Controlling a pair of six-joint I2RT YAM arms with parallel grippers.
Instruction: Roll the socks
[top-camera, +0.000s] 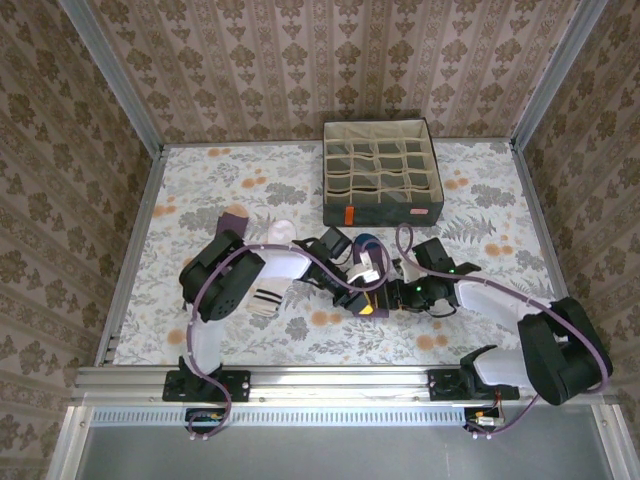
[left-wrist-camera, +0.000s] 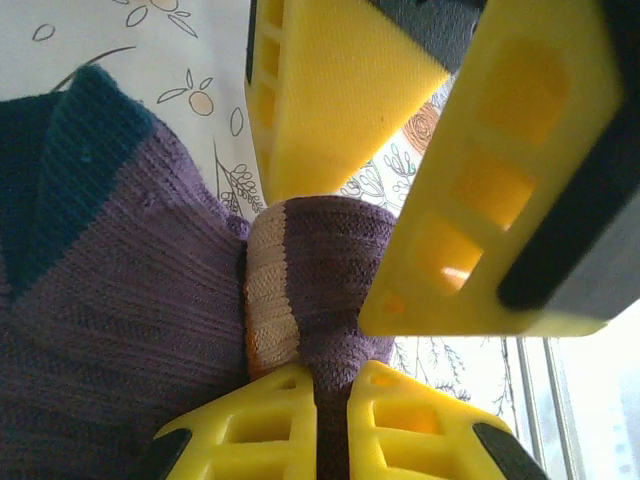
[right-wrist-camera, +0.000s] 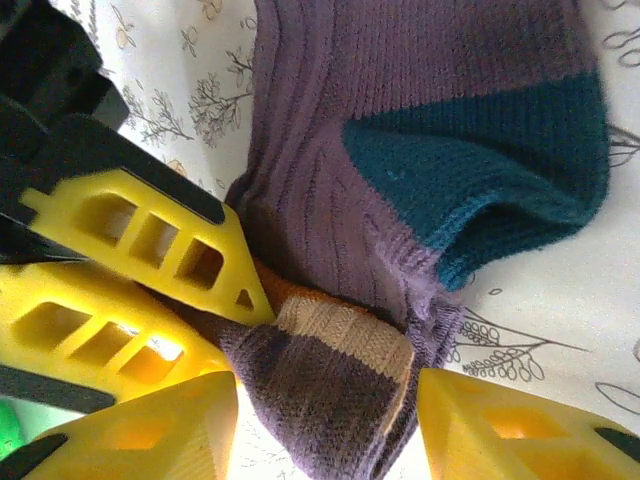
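The left hand (left-wrist-camera: 330, 390) is clenched on the tan-banded cuff end of the purple sock (right-wrist-camera: 330, 150), which lies mid-tabletop (top-camera: 200, 190) between the arms. The right hand (right-wrist-camera: 328, 380) is released, its jaws apart on either side of that same end. The orange label (top-camera: 347, 215) on the grey organiser box (top-camera: 390, 207) is too small to read.

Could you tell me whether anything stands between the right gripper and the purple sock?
Nothing visible does: the right gripper straddles the purple sock at its striped end, and the left gripper pinches the same sock beside it.
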